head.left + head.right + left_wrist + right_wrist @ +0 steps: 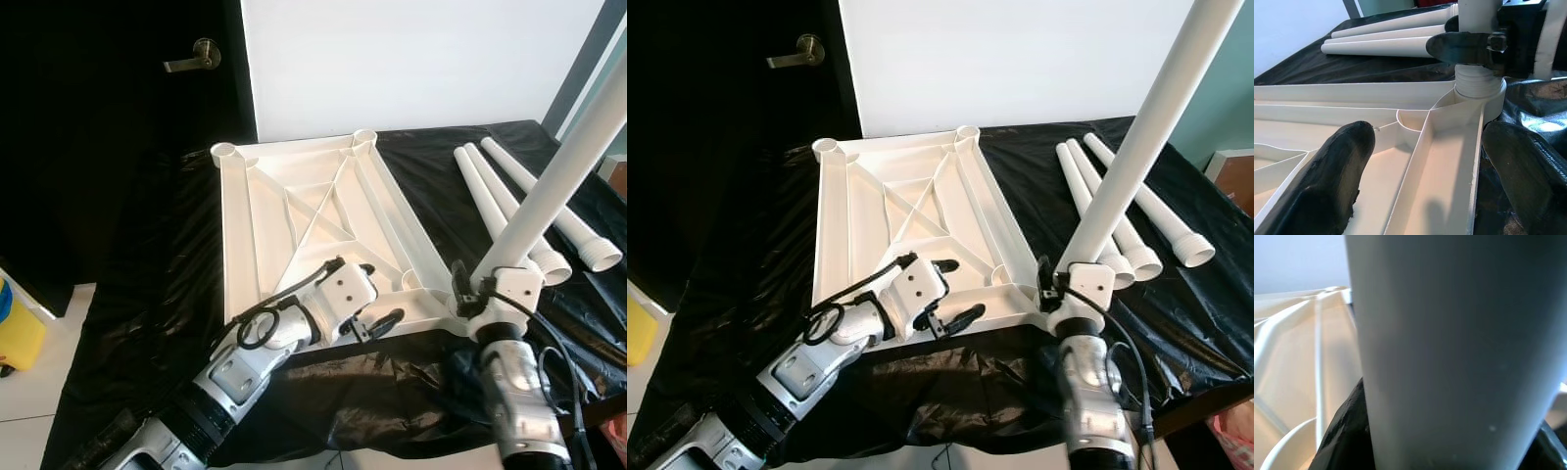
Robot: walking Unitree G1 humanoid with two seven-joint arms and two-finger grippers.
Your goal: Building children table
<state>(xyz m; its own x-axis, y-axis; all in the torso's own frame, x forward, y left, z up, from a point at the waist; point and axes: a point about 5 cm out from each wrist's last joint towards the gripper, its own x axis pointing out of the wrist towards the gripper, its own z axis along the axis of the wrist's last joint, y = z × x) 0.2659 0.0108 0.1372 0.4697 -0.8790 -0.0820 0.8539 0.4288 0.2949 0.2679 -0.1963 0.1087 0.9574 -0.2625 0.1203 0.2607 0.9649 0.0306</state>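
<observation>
A white table top lies upside down on a black plastic sheet. My right gripper is shut on a long white leg near its base. The leg stands upright, with its threaded end in the near right corner socket. My left gripper is open, and its fingers straddle the near rim of the table top beside that socket. In the right wrist view the leg is pressed close, with the table top behind it.
Three spare white legs lie side by side on the sheet at the back right. A dark door with a lever handle stands behind on the left. A yellow object sits on the floor at far left.
</observation>
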